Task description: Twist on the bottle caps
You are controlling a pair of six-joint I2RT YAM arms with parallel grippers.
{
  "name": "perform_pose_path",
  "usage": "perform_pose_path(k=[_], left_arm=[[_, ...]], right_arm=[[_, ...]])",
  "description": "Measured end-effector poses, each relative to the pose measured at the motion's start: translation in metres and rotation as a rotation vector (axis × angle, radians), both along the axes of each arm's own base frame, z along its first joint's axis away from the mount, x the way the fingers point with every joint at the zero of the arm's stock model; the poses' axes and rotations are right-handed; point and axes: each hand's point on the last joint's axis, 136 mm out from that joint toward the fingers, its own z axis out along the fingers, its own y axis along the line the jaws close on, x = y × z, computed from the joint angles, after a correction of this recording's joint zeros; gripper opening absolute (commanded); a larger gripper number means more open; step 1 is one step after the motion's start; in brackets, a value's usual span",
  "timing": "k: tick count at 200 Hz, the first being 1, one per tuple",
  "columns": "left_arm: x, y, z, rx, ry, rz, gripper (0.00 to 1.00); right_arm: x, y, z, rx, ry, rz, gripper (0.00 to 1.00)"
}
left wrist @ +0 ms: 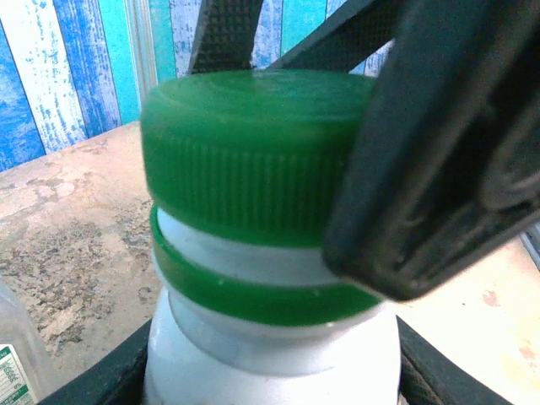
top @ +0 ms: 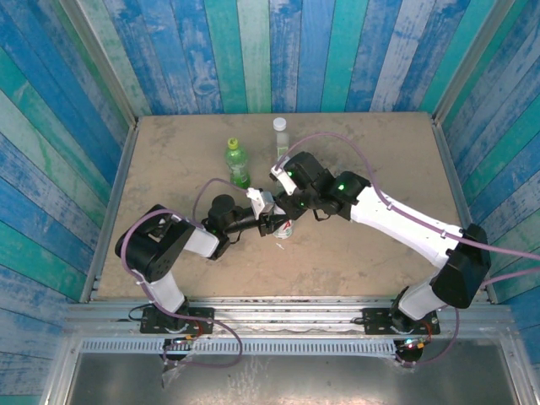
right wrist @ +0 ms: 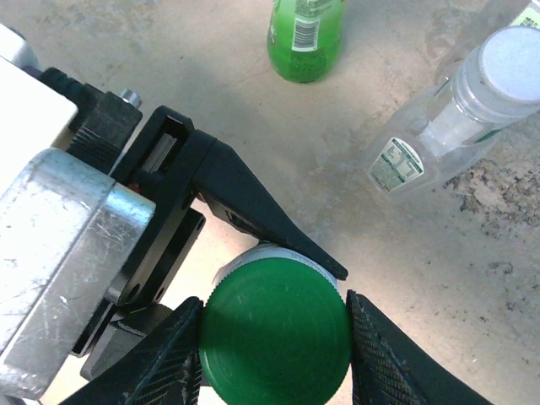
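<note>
The white bottle stands at the table's middle, and my left gripper is shut on its shoulder from the left. A dark green cap sits on the bottle's neck, with a white band showing between the cap and the green ring below it. From above, my right gripper is opening around that cap, one ribbed finger on each side. In the top view both grippers meet over the bottle, the left and the right.
A green translucent bottle with a yellow-green cap stands behind the grippers. A clear bottle wearing a white cap stands further back. Another clear bottle's labelled edge shows at lower left. Wooden walls enclose the table.
</note>
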Motion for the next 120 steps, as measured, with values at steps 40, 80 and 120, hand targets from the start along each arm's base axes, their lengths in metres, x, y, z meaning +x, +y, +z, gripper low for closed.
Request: perform_pose_path(k=[40,80,120], left_arm=[[0.000,-0.001,0.000,-0.001,-0.001,-0.005,0.50],[0.000,-0.001,0.000,-0.001,-0.001,-0.006,0.50],[-0.001,-0.002,0.000,-0.001,-0.002,-0.007,0.50]], right_arm=[[-0.001,-0.008,-0.002,-0.022,-0.023,-0.016,0.69],[-0.005,-0.017,0.020,0.067,-0.091,-0.042,0.73],[0.002,-0.025,0.035,0.150,-0.129,-0.093,0.56]])
